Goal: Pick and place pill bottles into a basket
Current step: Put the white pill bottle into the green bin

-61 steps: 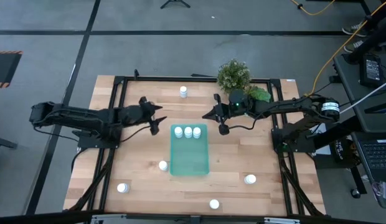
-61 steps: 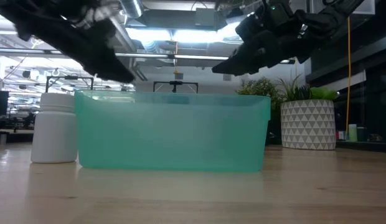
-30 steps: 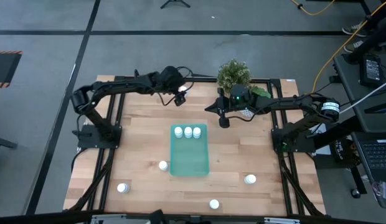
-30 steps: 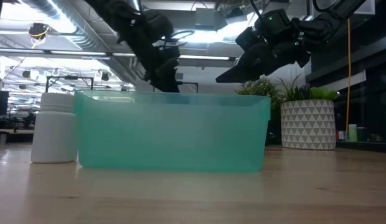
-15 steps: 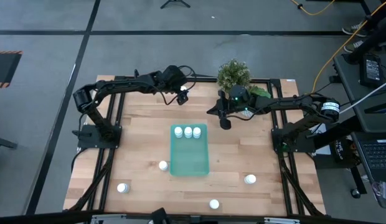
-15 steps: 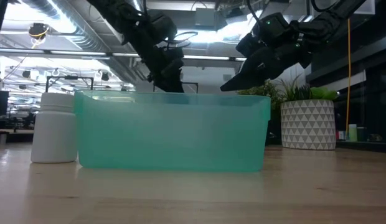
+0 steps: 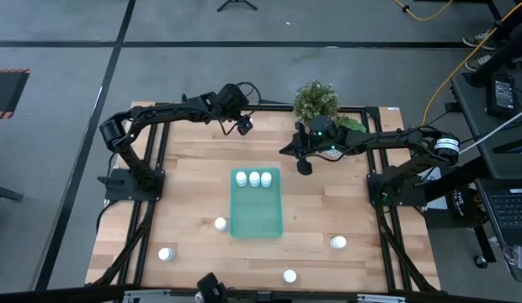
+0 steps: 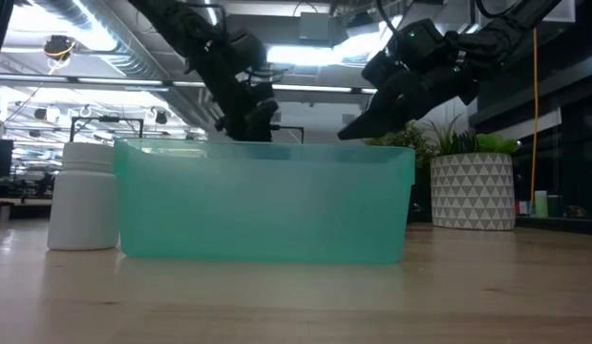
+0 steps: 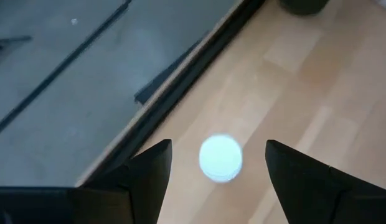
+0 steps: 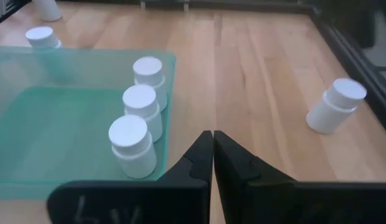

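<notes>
While the high view looks down, the left hand (image 7: 243,126) hangs near the table's (image 7: 194,202) far edge; the basket (image 7: 257,210) with three pill bottles (image 7: 254,178) sits mid-table. Left wrist view: fingers (image 9: 149,171) wide around one bottle (image 9: 220,158). Right wrist view: right hand (image 10: 212,138) closed, empty, beside the basket.

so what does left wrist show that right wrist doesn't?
Only left wrist: one pill bottle seen from straight above, sitting between the left tool's open fingers near the table's dark edge frame, with grey floor beyond.

Only right wrist: the teal basket with three bottles standing in a row inside, one more bottle beside the basket's far side, and another out on the open wood. The right tool is shut and empty.

Both: the wooden tabletop and white bottles, though not the same ones.
</notes>
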You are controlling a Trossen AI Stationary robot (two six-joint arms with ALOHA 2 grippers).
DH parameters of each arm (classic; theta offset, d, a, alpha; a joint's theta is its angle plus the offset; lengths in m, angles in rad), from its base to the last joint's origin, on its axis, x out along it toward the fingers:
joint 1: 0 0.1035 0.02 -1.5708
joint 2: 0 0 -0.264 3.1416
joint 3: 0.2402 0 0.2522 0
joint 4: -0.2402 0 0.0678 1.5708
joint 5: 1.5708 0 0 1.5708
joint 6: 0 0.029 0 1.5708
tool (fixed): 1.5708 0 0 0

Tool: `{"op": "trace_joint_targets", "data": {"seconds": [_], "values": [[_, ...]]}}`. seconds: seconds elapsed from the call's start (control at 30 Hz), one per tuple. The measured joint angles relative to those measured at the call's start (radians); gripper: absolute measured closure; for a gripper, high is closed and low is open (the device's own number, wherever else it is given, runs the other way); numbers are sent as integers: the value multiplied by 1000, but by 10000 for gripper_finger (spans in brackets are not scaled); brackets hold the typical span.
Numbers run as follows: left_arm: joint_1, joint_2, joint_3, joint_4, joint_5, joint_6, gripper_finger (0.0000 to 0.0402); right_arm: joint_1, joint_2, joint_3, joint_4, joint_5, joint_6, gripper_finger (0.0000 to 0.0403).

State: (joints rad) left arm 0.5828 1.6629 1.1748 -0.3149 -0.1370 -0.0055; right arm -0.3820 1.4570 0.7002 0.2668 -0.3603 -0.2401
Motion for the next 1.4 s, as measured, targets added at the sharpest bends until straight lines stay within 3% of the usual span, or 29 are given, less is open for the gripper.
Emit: {"op": "trace_joint_targets", "data": {"seconds": [0.37,1.4], "values": [[5,117,0,29,-2,35,150,0,0,0,39,0,-32,385],[22,198,-2,129,1,53,150,0,0,0,37,0,-33,385]]}}
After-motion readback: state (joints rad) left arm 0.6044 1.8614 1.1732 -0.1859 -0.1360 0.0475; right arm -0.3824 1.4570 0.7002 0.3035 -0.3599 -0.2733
